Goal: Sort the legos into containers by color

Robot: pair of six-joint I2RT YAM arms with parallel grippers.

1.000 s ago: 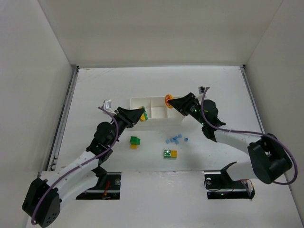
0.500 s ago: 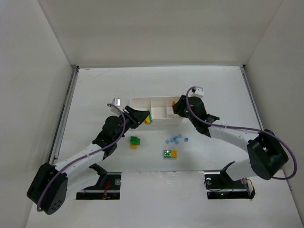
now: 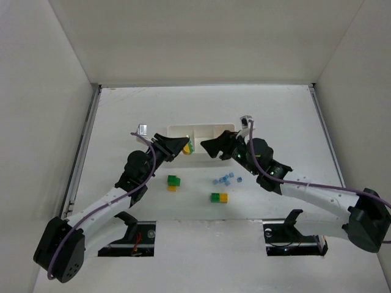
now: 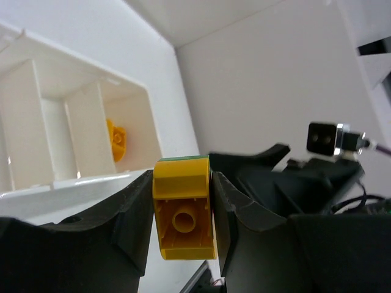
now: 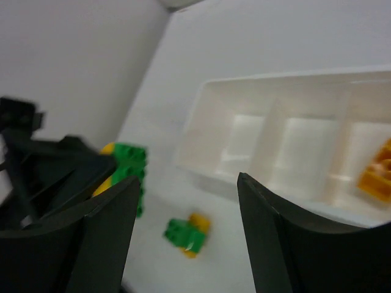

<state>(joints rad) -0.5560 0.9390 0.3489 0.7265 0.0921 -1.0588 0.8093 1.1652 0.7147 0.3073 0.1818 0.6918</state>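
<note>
The tray is moulded in smooth white plastic, with a slight sheen caught on the rim. The yellow lego is done in glossy hard plastic, same deal. Fingers of the left gripper are finished in matt black, faintly grainy. The worktop is kept matt white.

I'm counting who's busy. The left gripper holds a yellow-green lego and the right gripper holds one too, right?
No. The right gripper is open and empty, as the right wrist view shows. The left gripper does hold the yellow-green lego.
</note>
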